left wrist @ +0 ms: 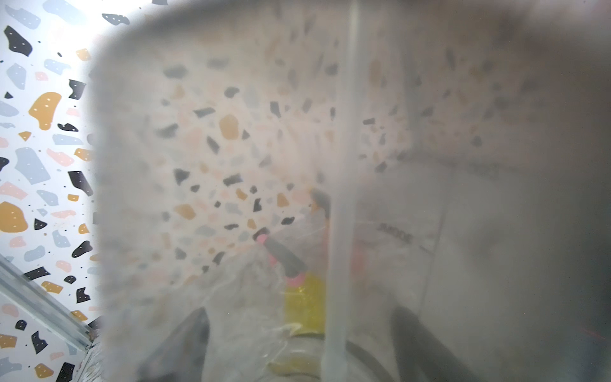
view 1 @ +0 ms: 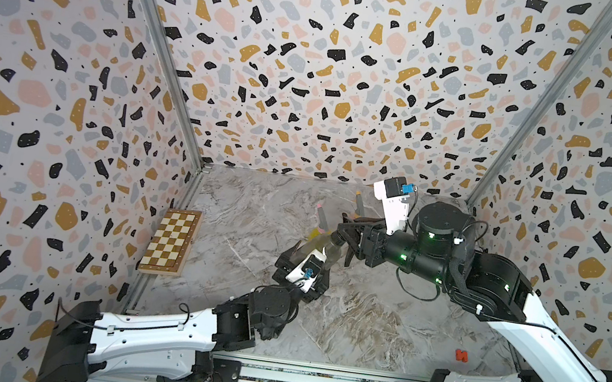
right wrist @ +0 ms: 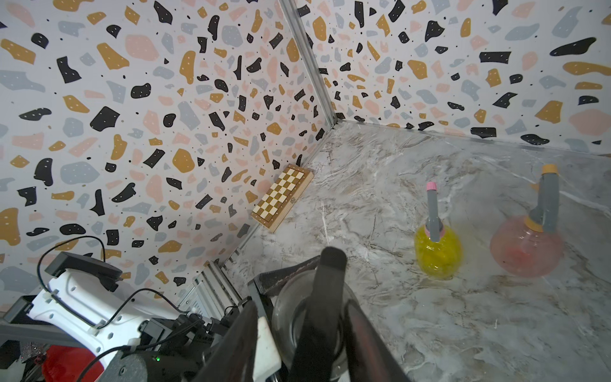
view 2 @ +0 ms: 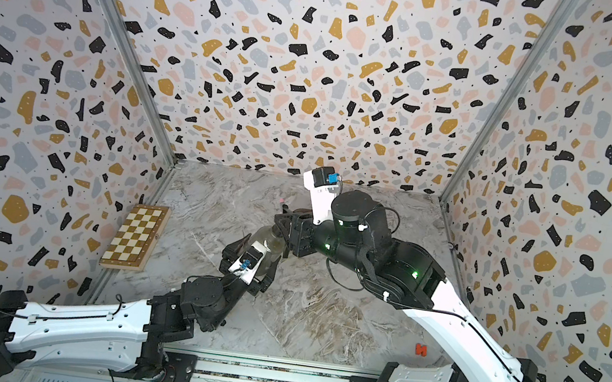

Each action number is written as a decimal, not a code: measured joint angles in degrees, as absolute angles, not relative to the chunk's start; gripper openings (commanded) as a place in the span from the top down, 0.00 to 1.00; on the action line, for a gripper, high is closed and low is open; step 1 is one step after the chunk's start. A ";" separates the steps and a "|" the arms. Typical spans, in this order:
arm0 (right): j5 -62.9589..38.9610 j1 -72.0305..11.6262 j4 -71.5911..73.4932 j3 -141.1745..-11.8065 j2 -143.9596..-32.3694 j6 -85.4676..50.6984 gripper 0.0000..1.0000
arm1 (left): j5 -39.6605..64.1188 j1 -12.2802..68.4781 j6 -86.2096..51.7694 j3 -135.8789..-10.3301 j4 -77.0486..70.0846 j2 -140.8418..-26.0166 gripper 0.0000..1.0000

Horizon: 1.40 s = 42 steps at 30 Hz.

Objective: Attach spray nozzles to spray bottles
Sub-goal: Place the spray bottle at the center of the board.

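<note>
We see the smoky grey bottle (view 1: 330, 249) near the middle of the marble table (view 1: 359, 321). It is tilted, with the black nozzle (right wrist: 325, 297) rising from its neck and a pale dip tube (left wrist: 340, 231) running down inside it.

Just beyond it, toward the back wall (view 1: 332, 82), two more bottles stand upright and apart from each other. The yellow bottle (right wrist: 438, 253) carries the grey nozzle with pink trim (right wrist: 432, 211). The pink bottle (right wrist: 527, 246) carries the grey nozzle with orange trim (right wrist: 547, 198). In both top views the right arm (view 1: 523, 312) covers most of the pink bottle.

A folded chessboard (view 1: 171, 242) lies against the left wall (view 1: 61, 125), well apart from the bottles. A small red piece (view 1: 461, 355) lies near the right arm's base.

The two arms meet over the grey bottle, so the space around it is crowded. The front of the table between the arms shows bare marble, as does the far left corner.

The left gripper (view 1: 309, 255) clamps the grey bottle's belly, with a finger (left wrist: 185, 340) on each side. The right gripper (right wrist: 301, 311) straddles the black nozzle with its jaws fairly narrow. One finger lies close against the nozzle and the other shows a gap. We cannot tell whether it grips.
</note>
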State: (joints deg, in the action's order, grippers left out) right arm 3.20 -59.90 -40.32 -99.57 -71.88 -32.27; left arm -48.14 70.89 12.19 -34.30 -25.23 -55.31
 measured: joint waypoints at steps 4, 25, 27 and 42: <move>2.96 -59.92 -40.29 -98.10 -71.24 -32.82 0.70 | -49.45 70.89 12.23 -34.30 -25.54 -55.31 1.00; 12.05 -57.93 -35.00 -84.18 -64.36 -28.36 1.00 | -37.28 70.96 -1.23 -37.98 -10.17 -50.30 0.01; 13.78 -56.07 -33.50 -81.56 -62.87 -26.92 1.00 | -33.85 70.96 -3.75 -38.83 -6.98 -48.38 0.01; 18.96 -47.72 -7.68 -47.68 -62.22 -16.32 1.00 | -28.40 71.00 -13.43 -39.13 10.68 -24.95 0.01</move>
State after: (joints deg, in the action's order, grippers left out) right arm 18.96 -47.72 -7.68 -47.68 -62.22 -16.32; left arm -28.40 71.00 -13.43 -39.13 10.68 -24.95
